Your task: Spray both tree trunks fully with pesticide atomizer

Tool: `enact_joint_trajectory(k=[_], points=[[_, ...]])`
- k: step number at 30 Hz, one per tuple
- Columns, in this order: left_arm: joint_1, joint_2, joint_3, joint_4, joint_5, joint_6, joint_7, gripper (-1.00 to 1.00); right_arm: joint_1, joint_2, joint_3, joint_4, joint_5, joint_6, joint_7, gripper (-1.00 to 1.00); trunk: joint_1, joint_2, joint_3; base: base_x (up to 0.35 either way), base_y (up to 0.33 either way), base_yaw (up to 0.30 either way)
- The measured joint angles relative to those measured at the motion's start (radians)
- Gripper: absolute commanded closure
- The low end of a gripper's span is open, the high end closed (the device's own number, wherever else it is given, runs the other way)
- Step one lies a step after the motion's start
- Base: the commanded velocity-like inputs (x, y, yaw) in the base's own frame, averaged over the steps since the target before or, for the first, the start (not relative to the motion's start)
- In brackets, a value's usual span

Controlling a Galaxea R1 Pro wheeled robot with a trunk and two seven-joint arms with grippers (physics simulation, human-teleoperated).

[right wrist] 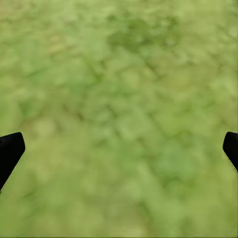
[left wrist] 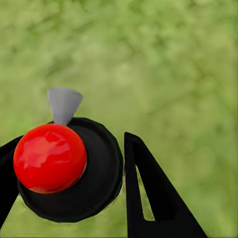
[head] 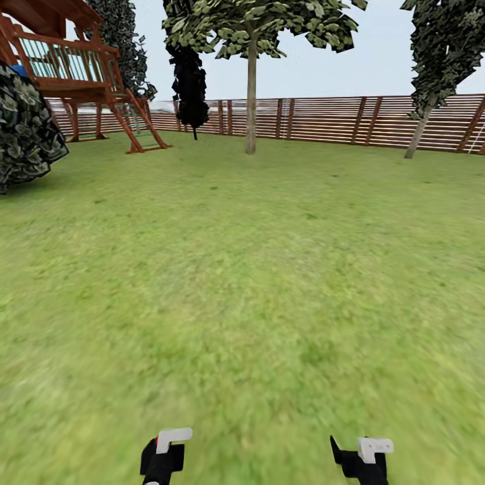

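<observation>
**Atomizer in hand, trees yet to be reached**

At the near edge of the head view, two grippers are recorded low over the grass. The left gripper point(head: 164, 450) is catalogued as pinched around the pesticide atomizer point(left wrist: 74, 173): in the left wrist view a round black body with a red top and a small grey nozzle is seen seated between the dark fingers point(left wrist: 158, 198), over blurred lawn. The right gripper point(head: 364, 455) is listed as empty; in its wrist view the two fingertips point(right wrist: 10, 151) are seen far apart at opposite edges, with nothing but grass between.

Beyond the grippers, the floor point(head: 242, 283) is entered as an unbroken stretch of green lawn.

Farther off, one tree trunk point(head: 251, 101) is noted straight ahead, just before the slatted fence point(head: 323, 121); a second, leaning trunk point(head: 417, 131) is placed at the right. A wooden play structure point(head: 81, 74) and a dark bush point(head: 23, 128) are logged at the left.

Step judged in hand: carriage of the atomizer toward the trees, pick-up apparently done, no spray cloud visible. Next move is judged to call for closing on the central trunk, then raising the nozzle toward it.
</observation>
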Motion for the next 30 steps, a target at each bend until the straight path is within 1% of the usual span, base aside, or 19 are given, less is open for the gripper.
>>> enact_joint_trajectory(k=[30], points=[[0.0,0.0,0.0,0.001,0.0,0.0,0.0,1.0,0.0,0.0,0.0,0.0,0.0,0.0,0.0,-1.0,0.0,0.0,0.0,0.339,0.0,0.0]])
